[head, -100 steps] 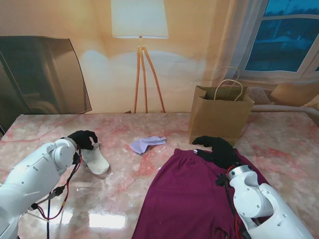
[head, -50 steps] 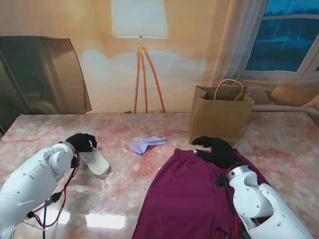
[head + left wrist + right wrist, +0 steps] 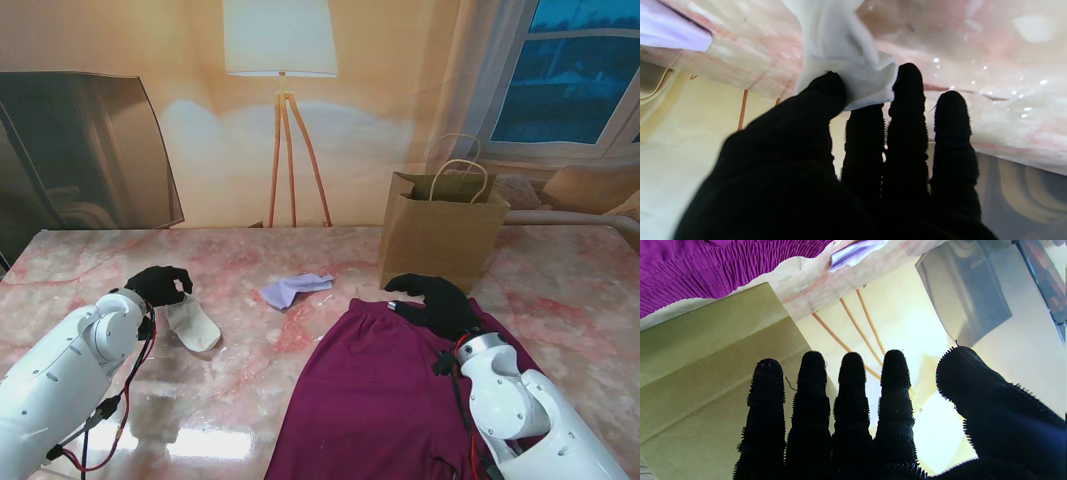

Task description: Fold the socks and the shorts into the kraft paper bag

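Note:
A white sock lies on the marble table at the left. My left hand, in a black glove, pinches its far end; the left wrist view shows thumb and fingers closed on the white sock. A lilac sock lies mid-table. The maroon shorts are spread out near me on the right, and my right hand hovers over their waistband with fingers straight and apart. The kraft paper bag stands upright just beyond that hand, and its side fills the left part of the right wrist view.
A floor lamp stands behind the table's far edge. A dark screen leans at the back left. A sofa with cushions sits behind the bag at the right.
My left hand has moved only slightly, and the white sock is still in about the same place. The right hand has stayed put.

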Tool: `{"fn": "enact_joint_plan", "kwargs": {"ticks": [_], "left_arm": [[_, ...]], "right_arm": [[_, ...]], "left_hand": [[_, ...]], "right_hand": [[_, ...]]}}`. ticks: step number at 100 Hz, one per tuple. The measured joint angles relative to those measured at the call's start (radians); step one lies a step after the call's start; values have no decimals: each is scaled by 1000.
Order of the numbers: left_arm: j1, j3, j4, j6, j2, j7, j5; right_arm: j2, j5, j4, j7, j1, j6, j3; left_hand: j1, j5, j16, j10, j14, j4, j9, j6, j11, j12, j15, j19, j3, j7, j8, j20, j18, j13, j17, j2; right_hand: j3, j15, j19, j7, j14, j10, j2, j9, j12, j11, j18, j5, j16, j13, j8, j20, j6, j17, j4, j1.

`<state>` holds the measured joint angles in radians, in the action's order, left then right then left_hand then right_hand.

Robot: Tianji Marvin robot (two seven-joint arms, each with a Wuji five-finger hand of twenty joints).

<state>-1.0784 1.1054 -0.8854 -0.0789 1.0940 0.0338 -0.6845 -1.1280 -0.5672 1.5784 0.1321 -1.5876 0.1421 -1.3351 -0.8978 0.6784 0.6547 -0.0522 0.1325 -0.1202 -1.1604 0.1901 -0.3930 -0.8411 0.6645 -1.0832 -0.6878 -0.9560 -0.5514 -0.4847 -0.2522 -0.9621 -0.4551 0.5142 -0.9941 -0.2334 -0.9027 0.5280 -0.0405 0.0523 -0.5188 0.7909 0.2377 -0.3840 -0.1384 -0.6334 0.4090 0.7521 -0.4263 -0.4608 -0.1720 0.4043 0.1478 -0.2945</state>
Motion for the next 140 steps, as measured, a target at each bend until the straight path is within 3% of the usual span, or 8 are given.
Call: {"fn": "enact_joint_plan", "kwargs": {"ticks": [32,50,73,79,101,140], "left_arm": [[-106,125,-211,-3,-11,14,-127],[-182,192,-365,-11,-24,-19,-164],[-243,235,-464,-39,-30,-47,-204],[-258,245,-486,-43,-30,-62,-201],[-278,240,-503,-64,-35,-49,-211],[-273,166,-473,-97,-42,-28,-236]], "right_arm": [[0,0,1,8,-3,12,-3],[-1,3,1,13,-6,15,-5],[-1,5,1,20,-11,21,-3],[-1,5,2,22,-13,23,-3],[-2,5,4,26,-21,26,-1],[-3,3,13,28,-32,27,-2]], "left_hand": [[1,20,18,0,0,0,0,5,-17,-6,9,0,4,8,30,0,-2,0,10,6],[3,20,28,0,0,0,0,11,-24,-16,20,0,4,8,30,0,-13,0,20,6],[3,23,41,0,0,0,0,11,-43,-22,34,0,11,27,30,0,-16,0,20,6],[6,34,41,0,0,0,-14,-5,-45,-22,35,0,11,42,69,0,-16,0,15,6],[64,45,30,0,0,0,-52,-45,-47,49,35,-27,-14,23,161,0,-16,-13,-15,48],[101,70,29,0,0,0,-63,-53,-46,73,37,-57,-48,-3,188,-9,-29,-13,-25,72]], "right_hand": [[0,0,0,0,0,0,0,0,0,0,0,0,0,0,0,0,0,0,0,0],[0,0,0,0,0,0,0,0,0,0,0,0,0,0,0,0,0,0,0,0],[0,0,0,0,0,0,0,0,0,0,0,0,0,0,0,0,-1,0,0,0],[0,0,0,0,0,0,0,0,0,0,0,0,0,0,0,0,-1,0,0,0],[0,0,-1,0,0,0,0,0,0,0,0,0,0,0,0,0,-1,0,0,0],[0,0,-1,0,-1,0,5,0,0,0,0,0,0,0,0,0,-1,0,0,0]]}}
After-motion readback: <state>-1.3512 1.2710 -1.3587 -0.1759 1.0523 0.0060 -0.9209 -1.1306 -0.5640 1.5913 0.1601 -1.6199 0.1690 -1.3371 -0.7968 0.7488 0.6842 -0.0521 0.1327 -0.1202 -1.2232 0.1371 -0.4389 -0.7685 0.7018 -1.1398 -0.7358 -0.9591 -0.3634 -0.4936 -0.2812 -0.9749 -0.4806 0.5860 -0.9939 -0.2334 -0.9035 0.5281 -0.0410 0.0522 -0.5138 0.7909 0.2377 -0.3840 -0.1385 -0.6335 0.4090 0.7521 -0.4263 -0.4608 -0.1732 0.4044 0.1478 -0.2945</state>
